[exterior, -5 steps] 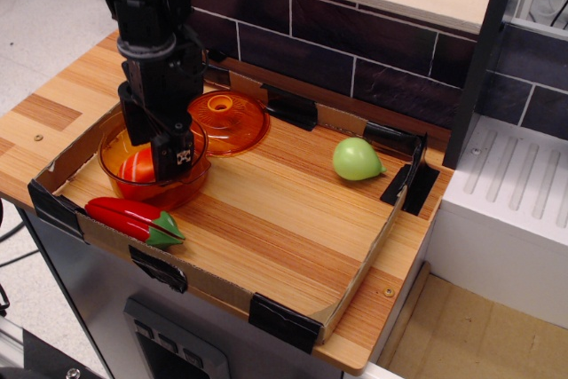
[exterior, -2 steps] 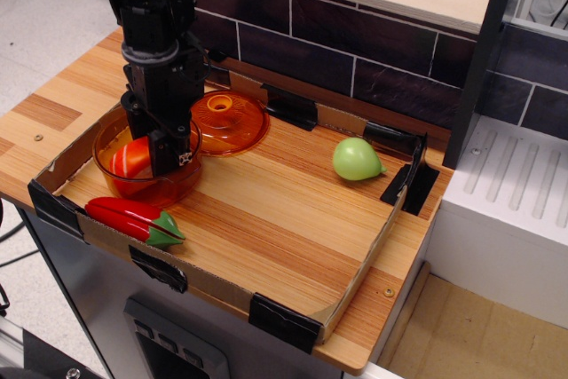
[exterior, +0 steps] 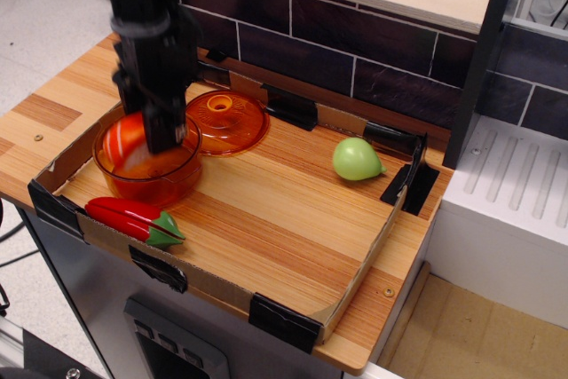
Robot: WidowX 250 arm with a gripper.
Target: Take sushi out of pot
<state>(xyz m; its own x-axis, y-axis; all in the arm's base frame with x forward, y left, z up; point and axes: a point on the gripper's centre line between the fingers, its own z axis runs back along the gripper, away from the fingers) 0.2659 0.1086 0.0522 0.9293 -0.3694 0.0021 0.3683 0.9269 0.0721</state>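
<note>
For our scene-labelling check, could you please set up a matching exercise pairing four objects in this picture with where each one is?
Things:
1. sushi
2. lid
3. red pepper
4. green fruit

Places:
A. alone on the wood toward the right side of the tray
B. at the front left edge, in front of the pot
C. at the gripper, over the pot
D. flat on the wood just right of the pot

Pairs: 1-C, 2-D, 3-B, 4-A

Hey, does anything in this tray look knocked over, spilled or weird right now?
Nothing is spilled or broken. The one odd thing: the sushi is held tilted in the gripper instead of lying flat. The lid, pepper and green fruit lie undisturbed.
</note>
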